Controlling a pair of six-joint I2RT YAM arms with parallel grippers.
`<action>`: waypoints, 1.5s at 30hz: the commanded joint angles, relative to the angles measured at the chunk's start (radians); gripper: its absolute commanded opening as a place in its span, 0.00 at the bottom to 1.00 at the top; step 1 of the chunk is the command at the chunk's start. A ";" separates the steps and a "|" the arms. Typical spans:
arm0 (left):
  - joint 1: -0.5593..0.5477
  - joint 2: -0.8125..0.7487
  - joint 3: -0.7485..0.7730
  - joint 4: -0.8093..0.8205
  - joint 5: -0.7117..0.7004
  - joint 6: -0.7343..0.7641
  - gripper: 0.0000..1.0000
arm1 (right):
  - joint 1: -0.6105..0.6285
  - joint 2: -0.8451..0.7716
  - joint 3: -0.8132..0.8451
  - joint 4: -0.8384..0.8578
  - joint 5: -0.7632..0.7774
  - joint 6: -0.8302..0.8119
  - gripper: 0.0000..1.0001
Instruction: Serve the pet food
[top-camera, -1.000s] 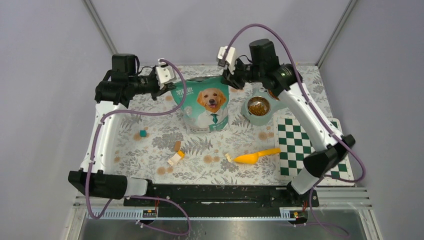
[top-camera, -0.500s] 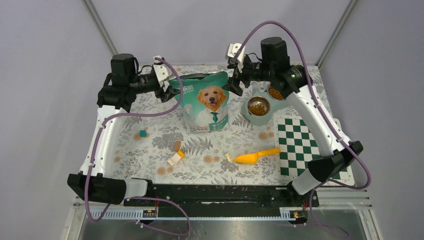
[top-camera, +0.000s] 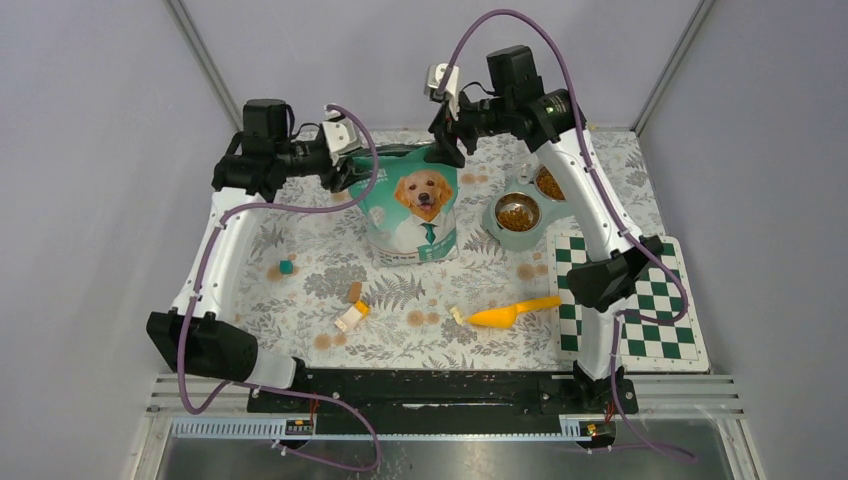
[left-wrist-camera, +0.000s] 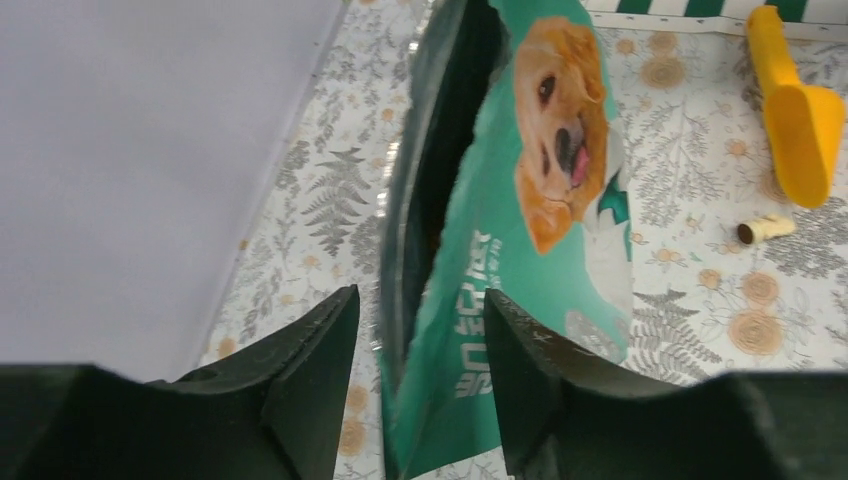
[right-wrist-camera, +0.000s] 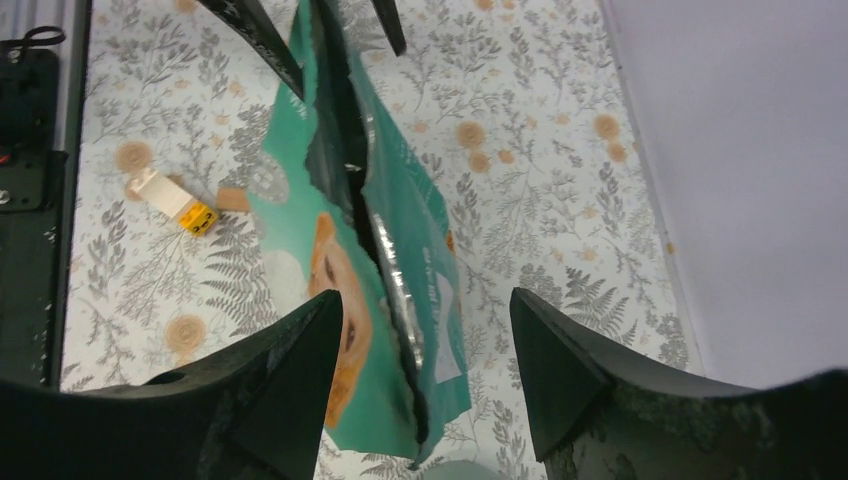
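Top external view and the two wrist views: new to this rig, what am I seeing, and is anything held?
The left arm and the right arm are robot arms bolted at the table's near edge. The wide picture comes from a fixed camera above and behind them; the other two look from each wrist, past its jaws. On the table stand a teal bag, open at the top, and a twin bowl of kibble; a yellow scoop, a checkered mat and small blocks lie nearer. Both pairs of jaws stand open astride the bag's top edge. Nothing is held.
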 joint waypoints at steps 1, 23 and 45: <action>-0.032 0.005 0.056 -0.088 0.008 0.100 0.45 | 0.023 0.007 0.041 -0.104 -0.080 -0.068 0.68; -0.052 -0.024 0.214 -0.256 -0.197 0.311 0.00 | 0.051 -0.133 0.177 -0.052 0.308 -0.082 0.00; -0.058 -0.167 0.027 -0.117 -0.067 0.196 0.00 | 0.051 -0.433 -0.289 0.075 0.184 -0.115 0.00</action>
